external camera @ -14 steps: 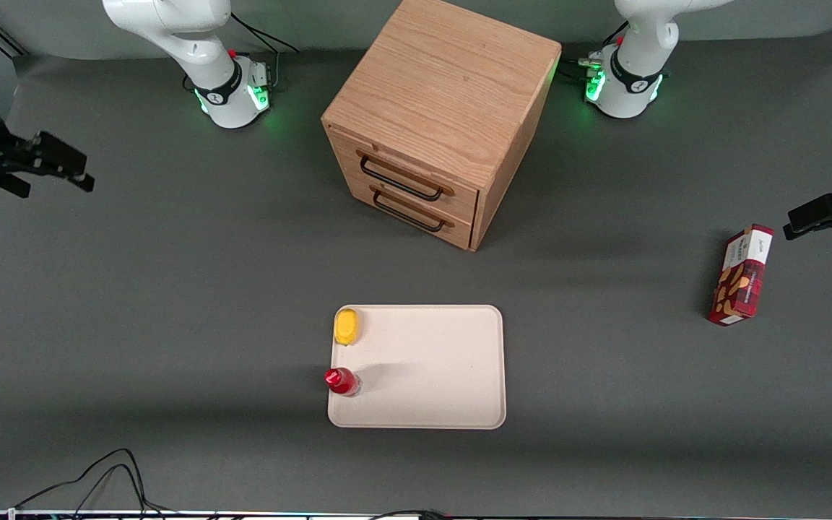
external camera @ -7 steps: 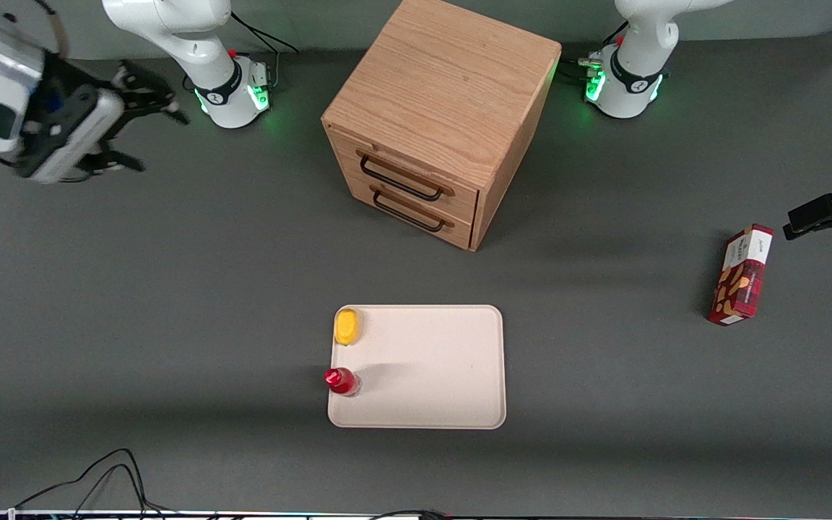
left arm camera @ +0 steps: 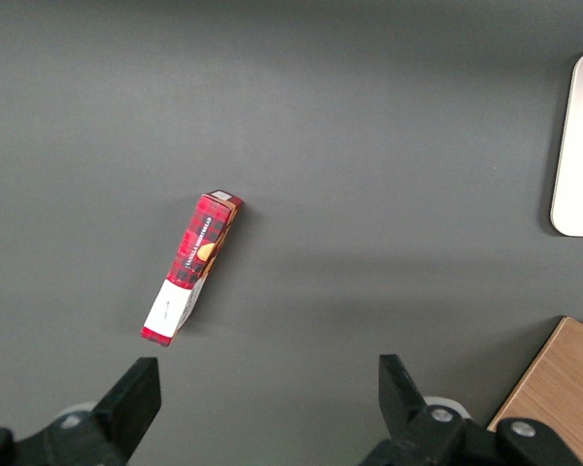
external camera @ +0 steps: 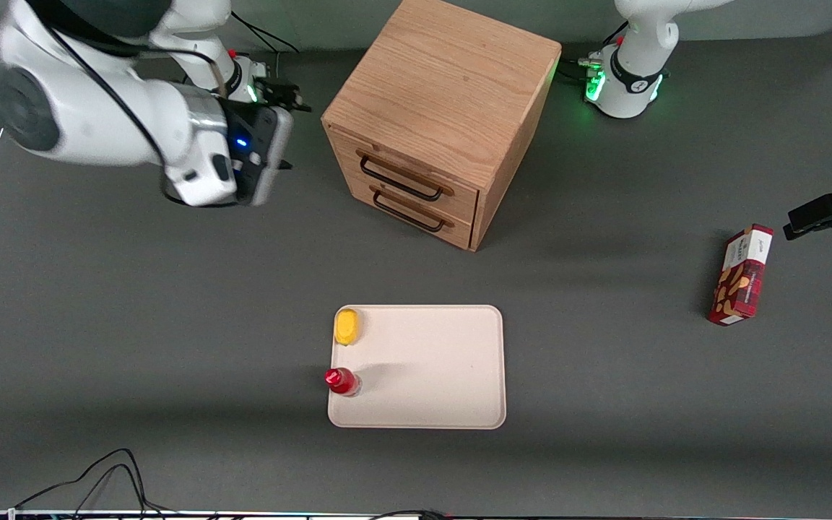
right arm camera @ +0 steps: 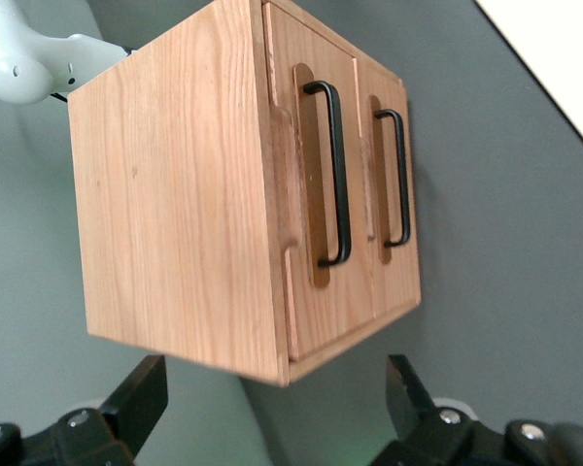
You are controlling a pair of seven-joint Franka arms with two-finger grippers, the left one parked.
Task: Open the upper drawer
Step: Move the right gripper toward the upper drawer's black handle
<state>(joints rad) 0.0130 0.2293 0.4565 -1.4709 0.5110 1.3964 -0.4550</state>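
The light oak cabinet (external camera: 452, 79) stands at the back of the table with both drawers shut. The upper drawer (external camera: 416, 165) has a thin black wire handle (external camera: 398, 179); the matching lower drawer (external camera: 423, 204) sits under it. My right gripper (external camera: 287, 130) hovers above the table beside the cabinet, toward the working arm's end, a short gap from it. It is open and empty. In the right wrist view the upper drawer (right arm camera: 311, 49) and its handle (right arm camera: 336, 175) lie ahead of the open gripper (right arm camera: 272, 408), whose fingers (right arm camera: 141, 398) stand wide apart.
A cream tray (external camera: 438, 368) lies nearer the front camera than the cabinet, with a yellow item (external camera: 347, 326) and a red-capped bottle (external camera: 341, 380) on it. A red box (external camera: 741, 276) lies toward the parked arm's end, also in the left wrist view (left arm camera: 189, 267). Cables (external camera: 98, 477) lie at the front edge.
My right arm has swung in from the working arm's end of the table toward the cabinet. The drawers have not moved.
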